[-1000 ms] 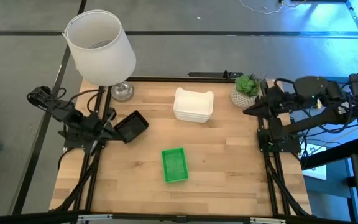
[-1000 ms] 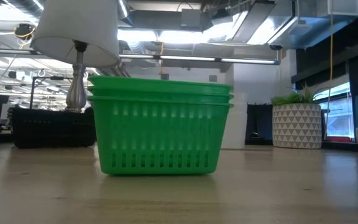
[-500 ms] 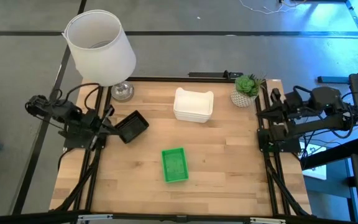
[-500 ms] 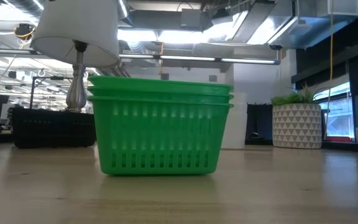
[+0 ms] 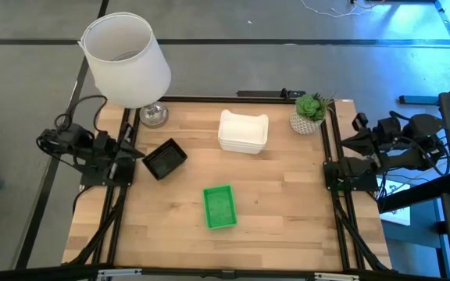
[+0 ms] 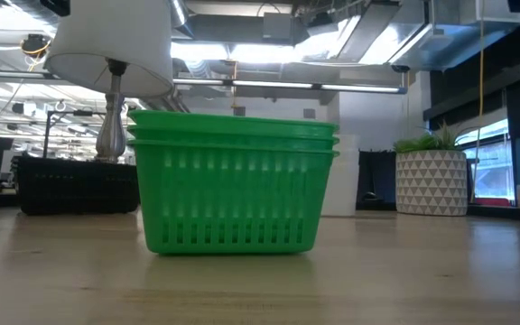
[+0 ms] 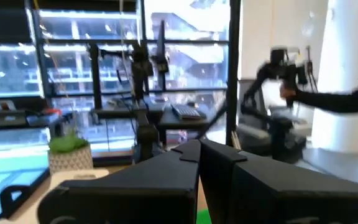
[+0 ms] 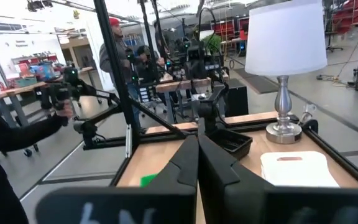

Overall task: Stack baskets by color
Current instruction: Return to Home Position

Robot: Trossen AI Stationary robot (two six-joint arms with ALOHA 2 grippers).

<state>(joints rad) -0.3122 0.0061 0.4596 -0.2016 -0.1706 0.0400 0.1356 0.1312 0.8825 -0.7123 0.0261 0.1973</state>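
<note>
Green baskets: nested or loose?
Nested. The green baskets stand upright as one stack, three rims layered at the top; the high view shows only one green footprint.

We get high cam straight down on whole table (image 5: 287, 226); low cam at table level, close on green baskets (image 6: 233, 181), shared with high; wrist cams face inward.

Bare table (image 5: 287, 211) surrounds the green baskets (image 5: 219, 207); the lampshade (image 5: 125, 58) overhangs the far-left corner.

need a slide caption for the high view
Green stack, white stack, black stack on the table; left arm, right arm folded at its sides
</note>
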